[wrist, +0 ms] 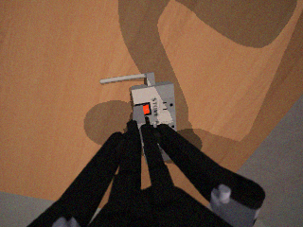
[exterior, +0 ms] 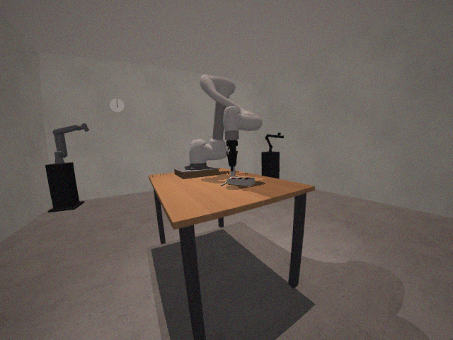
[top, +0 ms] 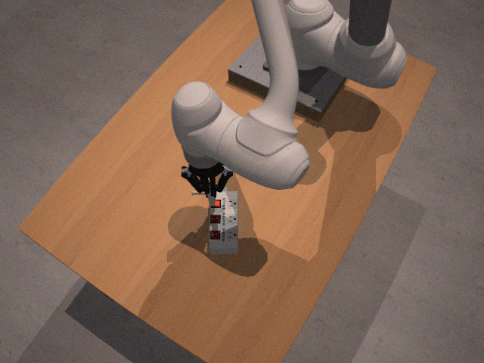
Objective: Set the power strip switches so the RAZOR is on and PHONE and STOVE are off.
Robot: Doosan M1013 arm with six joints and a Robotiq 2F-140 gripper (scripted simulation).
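Note:
A grey power strip [top: 223, 223] lies flat on the wooden table, right way up, with three red switches in a row. The switch nearest the cable end [top: 217, 203] glows bright orange-red; the middle switch [top: 215, 218] and the far switch [top: 214, 234] are dark red. My gripper [top: 209, 192] is shut and points straight down just above the strip's cable end. In the wrist view the fingertips [wrist: 147, 126] sit at the lit switch [wrist: 146, 110], next to a label that seems to read STOVE; the other labels are hidden. The strip also shows in the exterior view [exterior: 240, 180].
The arm's grey base plate [top: 285, 82] stands at the back of the table. A short grey cable stub [wrist: 125, 78] sticks out from the strip's end. Two other robot arms on black pedestals [exterior: 62, 183] [exterior: 270, 162] stand far off the table.

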